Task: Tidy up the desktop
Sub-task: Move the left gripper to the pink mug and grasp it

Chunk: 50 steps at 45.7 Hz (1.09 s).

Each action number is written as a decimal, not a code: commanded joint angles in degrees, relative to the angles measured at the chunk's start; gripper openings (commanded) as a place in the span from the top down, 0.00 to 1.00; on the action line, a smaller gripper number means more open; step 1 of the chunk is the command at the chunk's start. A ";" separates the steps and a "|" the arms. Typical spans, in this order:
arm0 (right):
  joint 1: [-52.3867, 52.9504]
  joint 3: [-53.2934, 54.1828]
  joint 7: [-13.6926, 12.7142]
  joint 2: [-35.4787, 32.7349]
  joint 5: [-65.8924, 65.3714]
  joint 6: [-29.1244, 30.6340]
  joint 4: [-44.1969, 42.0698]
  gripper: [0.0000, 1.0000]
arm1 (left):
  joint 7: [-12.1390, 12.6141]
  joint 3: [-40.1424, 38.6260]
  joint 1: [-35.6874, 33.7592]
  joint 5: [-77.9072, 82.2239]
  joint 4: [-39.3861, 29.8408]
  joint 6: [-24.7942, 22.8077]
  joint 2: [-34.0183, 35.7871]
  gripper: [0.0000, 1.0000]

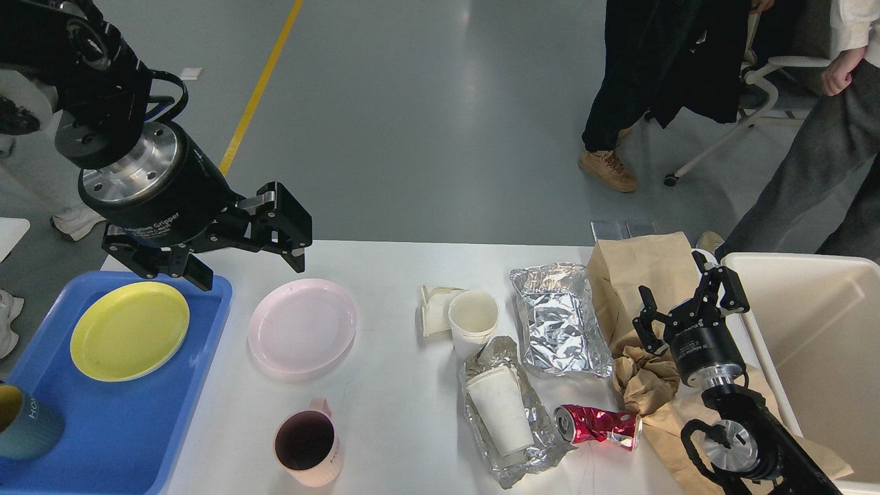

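Our left gripper (pixel 247 265) hangs spread and empty at upper left, above the pink plate (pixel 302 325), likely on its way to the pink mug. Our right gripper (pixel 684 302), fingers apart, holds nothing over the crumpled brown paper (pixel 643 381). The desktop (pixel 385 399) fills the lower frame, litter at right near the cream bin (pixel 818 330).

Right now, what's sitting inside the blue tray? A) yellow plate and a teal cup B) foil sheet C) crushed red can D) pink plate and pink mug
A: the yellow plate lies flat in the blue tray, with the teal cup at the tray's near-left edge; the pink plate and pink mug rest on the desktop outside it.
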 commanded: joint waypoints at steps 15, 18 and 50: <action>0.00 0.00 0.00 -0.03 0.05 -0.08 0.09 0.00 | -0.09 -2.07 34.54 -0.17 3.05 19.14 -5.63 0.05; 0.00 0.00 0.00 -0.03 0.05 0.00 0.09 0.00 | -0.18 -3.21 39.37 -0.26 4.63 21.87 -6.69 0.05; 0.00 0.00 0.00 0.05 -0.04 0.00 0.09 0.00 | 0.08 -5.76 57.23 -0.17 16.32 31.80 -12.93 0.06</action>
